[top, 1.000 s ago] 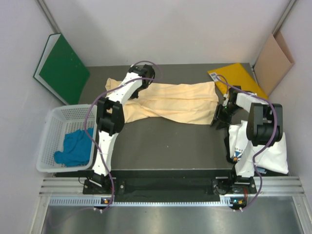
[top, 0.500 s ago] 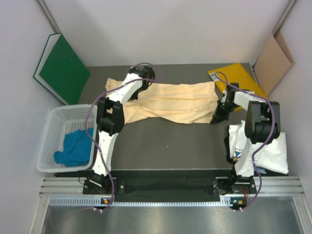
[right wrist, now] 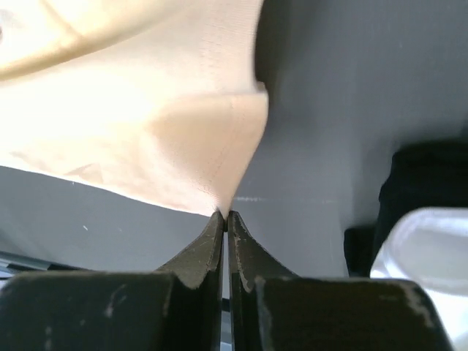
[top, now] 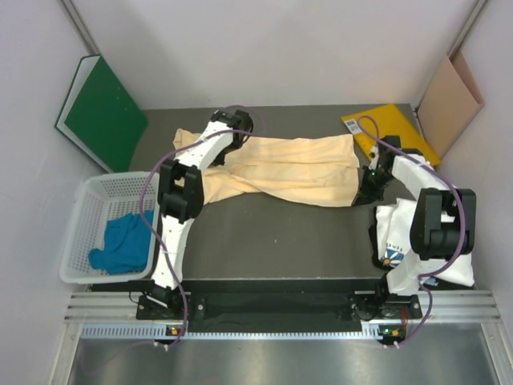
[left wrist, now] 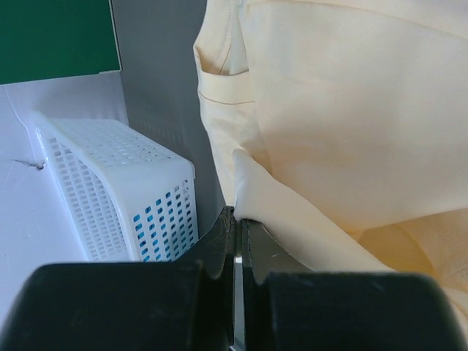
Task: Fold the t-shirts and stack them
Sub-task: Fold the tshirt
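1. The peach shirt [top: 280,170] lies spread crosswise over the far half of the surface [top: 272,233]. It is mostly flat, with wrinkles and a loose fold along its near side.
2. It looks light, thin and limp. I judge it will sag between two holds and drag along the surface rather than keep any shape. It is not fragile, but a shallow pinch on one layer could slip.
3. The best holds are probably the hemmed corners and edges, where the cloth is doubled. Both ends should be lifted together so the body hangs straight.
4. The left claw [left wrist: 238,228] is pressed together on a ridge of cloth at the shirt's left end, near the sleeve.
5. The right claw [right wrist: 225,217] is pinching the very tip of the near right corner, so that hold looks slim.
6. The white shirt [top: 437,241] lies folded at the near right, beside the right arm and apart from the peach one.
7. The teal shirt [top: 124,241] sits crumpled in the basket [top: 84,192] at the left.
8. A yellow folder [top: 385,124] lies at the far right corner, near the right claw.
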{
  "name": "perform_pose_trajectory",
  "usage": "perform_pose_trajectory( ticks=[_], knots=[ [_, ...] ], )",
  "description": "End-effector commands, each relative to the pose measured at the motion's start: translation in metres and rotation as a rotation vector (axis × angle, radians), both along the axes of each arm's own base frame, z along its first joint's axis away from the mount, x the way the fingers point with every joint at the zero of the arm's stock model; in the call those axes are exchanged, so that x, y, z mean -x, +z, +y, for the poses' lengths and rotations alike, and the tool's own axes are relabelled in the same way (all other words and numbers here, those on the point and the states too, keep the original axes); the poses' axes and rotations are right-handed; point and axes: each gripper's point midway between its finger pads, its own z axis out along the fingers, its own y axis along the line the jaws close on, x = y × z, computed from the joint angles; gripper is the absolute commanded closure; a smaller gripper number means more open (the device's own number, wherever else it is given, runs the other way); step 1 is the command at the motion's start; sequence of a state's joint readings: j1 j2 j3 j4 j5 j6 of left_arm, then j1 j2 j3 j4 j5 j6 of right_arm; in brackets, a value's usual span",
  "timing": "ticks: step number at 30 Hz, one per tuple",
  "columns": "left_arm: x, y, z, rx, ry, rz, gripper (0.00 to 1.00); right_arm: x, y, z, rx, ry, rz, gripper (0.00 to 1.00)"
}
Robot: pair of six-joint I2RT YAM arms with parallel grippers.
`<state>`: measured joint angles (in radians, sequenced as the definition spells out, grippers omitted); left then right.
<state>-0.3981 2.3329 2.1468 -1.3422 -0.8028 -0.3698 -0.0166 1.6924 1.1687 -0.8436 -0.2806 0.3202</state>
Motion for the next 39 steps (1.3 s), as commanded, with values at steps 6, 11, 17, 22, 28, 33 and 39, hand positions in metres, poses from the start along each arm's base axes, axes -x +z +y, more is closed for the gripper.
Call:
perform_pose_trajectory(
  ticks=[6, 11, 17, 22, 28, 33, 39],
  knots=[
    [-0.014, 0.033, 0.013, -0.044, 0.008, -0.116, 1.0, -0.031, 0.032, -0.006, 0.037, 0.013, -0.085, 1.0],
    [-0.03, 0.049, 0.017, -0.059, 0.008, -0.199, 1.0, -0.073, 0.045, -0.012, 0.035, -0.005, -0.153, 1.0],
    [-0.04, 0.053, 0.015, -0.073, -0.015, -0.226, 1.0, -0.119, 0.043, -0.015, 0.038, -0.006, -0.188, 1.0],
    [-0.046, 0.05, 0.013, -0.065, -0.031, -0.235, 1.0, -0.153, 0.031, -0.018, 0.056, -0.012, -0.202, 1.0],
    [-0.051, 0.048, 0.012, -0.073, -0.059, -0.231, 1.0, -0.18, 0.02, -0.025, 0.09, -0.024, -0.227, 1.0],
    [-0.056, 0.05, 0.01, -0.073, -0.068, -0.255, 1.0, -0.194, 0.008, -0.033, 0.123, -0.031, -0.231, 1.0],
    [-0.073, 0.054, 0.007, -0.072, -0.086, -0.332, 1.0, -0.21, 0.03, -0.027, 0.103, -0.056, -0.324, 0.28]
  ],
)
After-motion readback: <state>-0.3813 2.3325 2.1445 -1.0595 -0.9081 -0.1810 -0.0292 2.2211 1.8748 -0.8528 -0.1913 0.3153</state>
